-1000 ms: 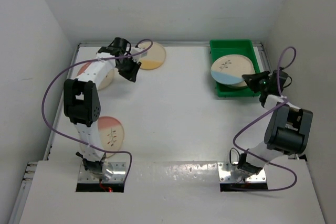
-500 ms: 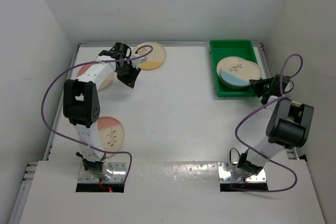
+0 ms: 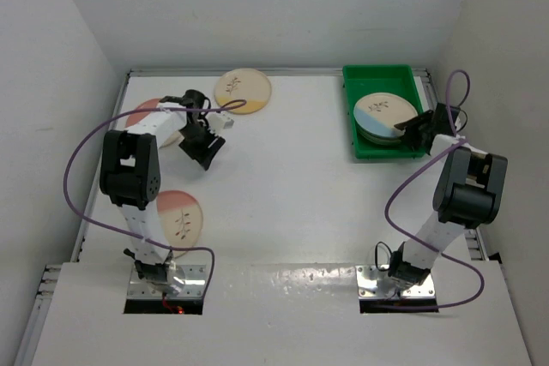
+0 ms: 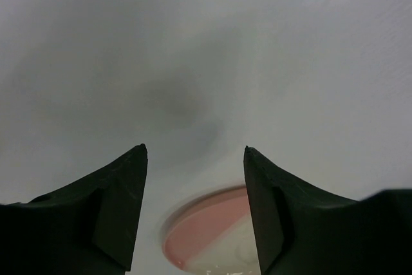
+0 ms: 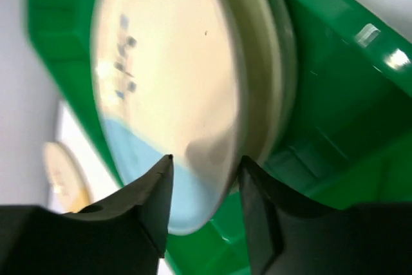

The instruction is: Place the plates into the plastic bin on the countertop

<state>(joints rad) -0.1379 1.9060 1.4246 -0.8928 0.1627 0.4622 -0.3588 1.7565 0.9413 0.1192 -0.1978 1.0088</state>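
The green plastic bin stands at the back right of the white countertop. In it lies a stack of plates, the top one cream with a blue section. My right gripper is at the bin's right rim, open, its fingers on either side of the blue plate's edge, the bin wall behind. My left gripper is open and empty over the countertop. A pink-section plate shows low between its fingers. Three plates lie outside the bin: yellow, pink, pink.
White walls close in the countertop on the left, back and right. My left arm lies across the back-left pink plate. Purple cables loop beside both arms. The yellow plate also shows far off in the right wrist view.
The blue plate went from tilted over the bin to lying on the stack. My right gripper let it go and stays at its edge. My left gripper moved nearer, away from the yellow plate.
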